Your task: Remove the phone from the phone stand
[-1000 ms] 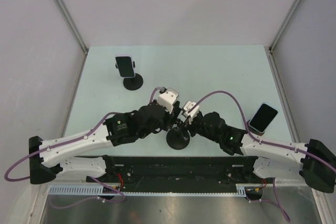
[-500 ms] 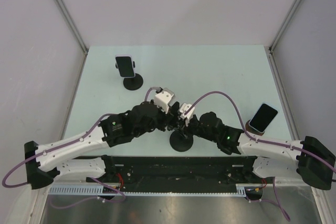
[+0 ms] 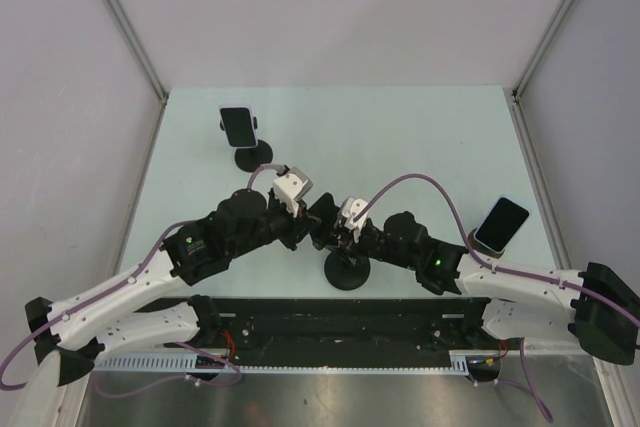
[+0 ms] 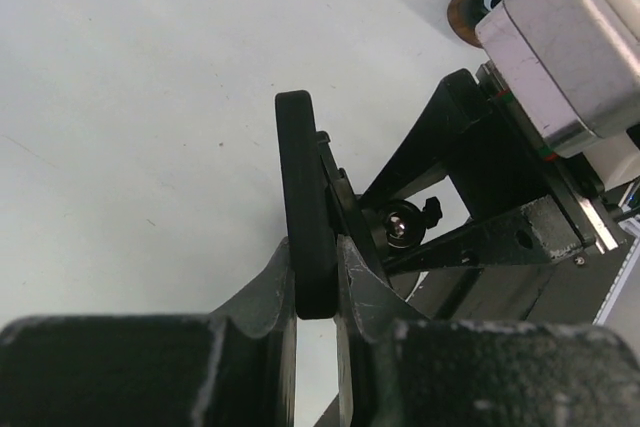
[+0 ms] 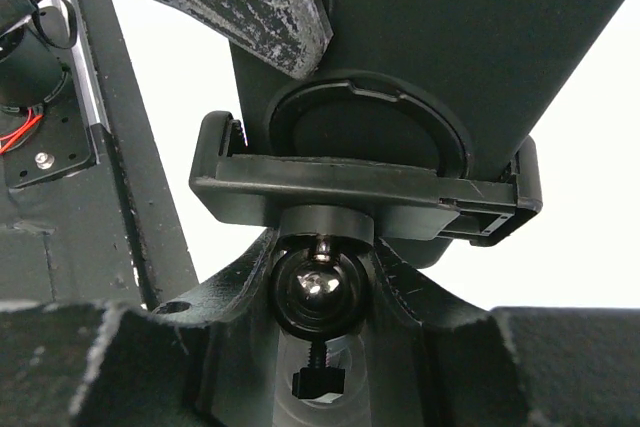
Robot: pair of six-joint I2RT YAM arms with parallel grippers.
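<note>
L tool (image 4: 317, 269) is clenched on the phone (image 4: 303, 197). One scratched finger (image 4: 268, 292) presses the screen side and the other presses the back, w/ the phone seen edge-on and upright between them. The phone's back lies against the cradle of the stand (image 3: 347, 272), near the middle of the worktop (image 3: 420, 137) and just in front of the arm bases. Can't tell if the cradle's side clips are gripping it.

R tool (image 5: 322, 277) is closed on the stand's neck. Its two fingers hug the ball joint (image 5: 318, 292) from both sides, right under the cradle bar. The thumbscrew sits below, between the fingers.

From above, both tools meet over the stand's round base, almost touching each other, L from the left and R from the right.

A 2nd phone (image 3: 238, 127) stands on its own stand at the far left. A 3rd phone (image 3: 500, 223) leans at the right edge. Both are well apart from the tools.
</note>
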